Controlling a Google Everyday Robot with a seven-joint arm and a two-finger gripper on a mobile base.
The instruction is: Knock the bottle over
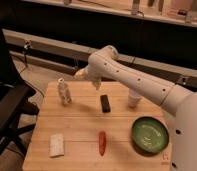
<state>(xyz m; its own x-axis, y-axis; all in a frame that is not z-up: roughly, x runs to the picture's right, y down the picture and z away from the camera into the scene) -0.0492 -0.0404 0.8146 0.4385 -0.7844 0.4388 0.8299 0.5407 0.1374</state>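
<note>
From my remote seat I see the bottle (pixel 64 92) standing upright on the far left part of the wooden bench (pixel 39 150), its white cap on top. The gripper (pixel 83 75) hangs in the air just up and to the right of the bottle, near it but not touching. I read its fingers as spread, with nothing between them. The white arm (pixel 142 85) reaches in from the right and bends at a rounded joint above the bench. A small black block (pixel 105 103) lies near the middle, and a white cup (pixel 134 98) stands to its right, partly behind the arm. Closer to me sit a green bowl (pixel 149 134), a red oblong item (pixel 102 142) and a white pad (pixel 56 145). A black chair (pixel 7 110) stands left of the bench.
</note>
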